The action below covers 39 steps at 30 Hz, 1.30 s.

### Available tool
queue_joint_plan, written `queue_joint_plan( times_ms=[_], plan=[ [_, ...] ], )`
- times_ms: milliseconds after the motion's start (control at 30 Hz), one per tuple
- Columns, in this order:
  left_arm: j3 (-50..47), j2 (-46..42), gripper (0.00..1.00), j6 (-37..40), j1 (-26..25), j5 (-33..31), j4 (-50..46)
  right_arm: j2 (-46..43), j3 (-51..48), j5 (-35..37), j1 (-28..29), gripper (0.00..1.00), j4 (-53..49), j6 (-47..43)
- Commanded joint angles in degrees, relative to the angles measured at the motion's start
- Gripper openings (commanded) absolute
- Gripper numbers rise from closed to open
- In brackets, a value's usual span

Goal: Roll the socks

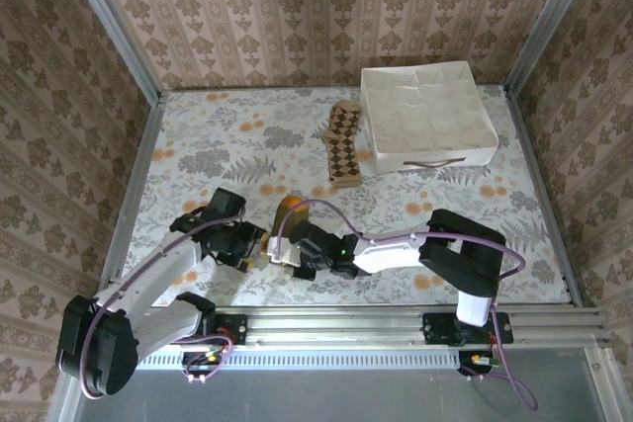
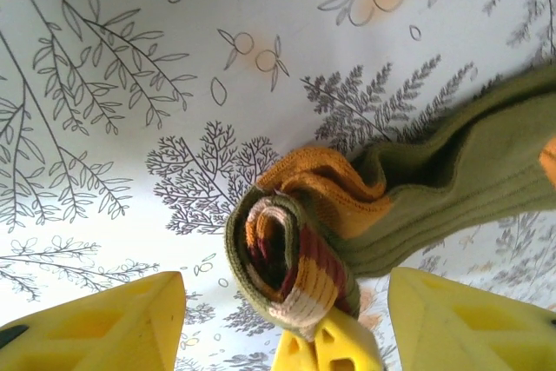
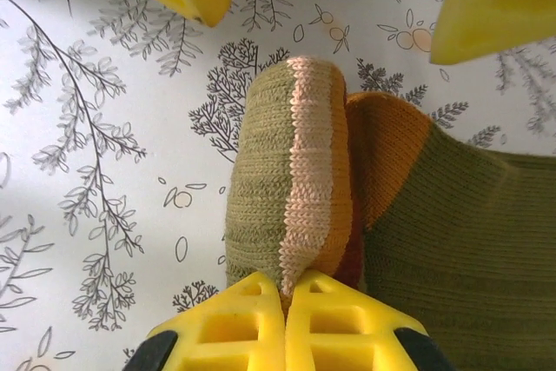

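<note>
Partly rolled olive-green striped sock (image 3: 287,180)

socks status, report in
left gripper open, flanking olive sock. right gripper shut on its rolled end. argyle sock flat beside white bin, clear of arms.

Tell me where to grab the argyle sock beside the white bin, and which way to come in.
Pinch the near end of the argyle sock, coming straight down with the jaws across its narrow width. It lies flat and stretched out lengthwise, so no side offers an edge to get under. The white bin stands close along its right, leaving the near end freest.
</note>
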Motion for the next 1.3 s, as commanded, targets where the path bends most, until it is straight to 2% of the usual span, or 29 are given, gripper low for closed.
queue_joint_plan(
  times_ms=[0, 300, 600, 767, 1000, 1267],
  plan=[
    [1.75, -0.72, 0.60, 5.73, 0.36, 0.42, -2.29, 3.06, -3.34, -9.88, -3.09, 0.00, -10.26, 4.95],
    [0.44, -0.95, 0.51, 2.99, -5.26, -2.03, 2.14, 5.80, -2.77, -18.67, -9.06, 0.00, -12.01, 8.75],
    [-1.98, 1.61, 0.46, 1.66, -6.77, -3.00, 7.66, 8.72, -0.64, -23.99, -13.30, 0.00, -14.77, 12.59],
    [-3.77, 2.57, 0.47, -0.02, -6.95, -2.61, 11.92, 9.94, 0.43, -25.55, -14.55, 0.00, -15.85, 14.18],
    [-4.72, 4.19, 0.53, -1.49, -7.54, -2.43, 13.07, 11.75, 1.58, -27.00, -16.25, 0.00, -17.02, 16.82],
    [-5.72, 6.57, 0.54, -2.04, -7.82, -2.79, 15.42, 14.42, 3.64, -29.60, -17.73, 0.00, -19.78, 18.28]
  ],
)
